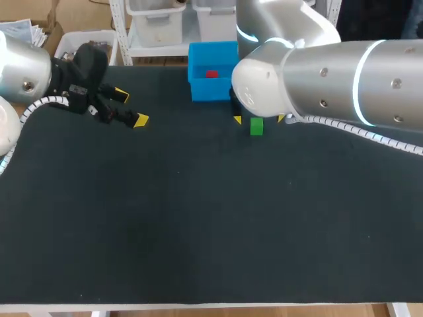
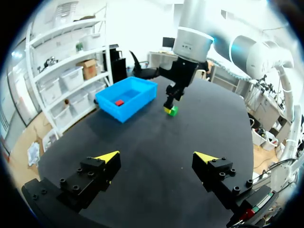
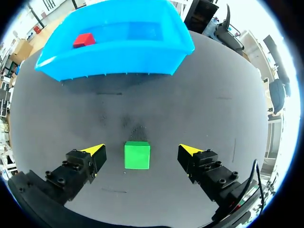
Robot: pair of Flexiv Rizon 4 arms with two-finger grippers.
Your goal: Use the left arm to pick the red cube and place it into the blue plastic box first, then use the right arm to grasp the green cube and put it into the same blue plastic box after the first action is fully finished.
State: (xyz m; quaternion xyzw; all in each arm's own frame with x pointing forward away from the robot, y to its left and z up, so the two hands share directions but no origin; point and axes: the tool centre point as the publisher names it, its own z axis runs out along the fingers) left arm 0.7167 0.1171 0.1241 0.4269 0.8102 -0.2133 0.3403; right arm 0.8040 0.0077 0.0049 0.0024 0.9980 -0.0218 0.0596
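The red cube (image 1: 211,74) lies inside the blue plastic box (image 1: 197,89) at the table's far edge; it shows too in the right wrist view (image 3: 83,40) and the left wrist view (image 2: 119,102). The green cube (image 1: 256,126) rests on the black mat just in front of the box. My right gripper (image 1: 259,119) hangs open over it, and the green cube (image 3: 137,155) sits between its spread fingertips without touching either. My left gripper (image 1: 130,108) stands open and empty at the far left, well away from the box (image 2: 125,97) and the green cube (image 2: 172,110).
The black mat (image 1: 198,218) covers the table. My right arm's thick silver link (image 1: 330,76) crosses above the back right of the table, next to the box.
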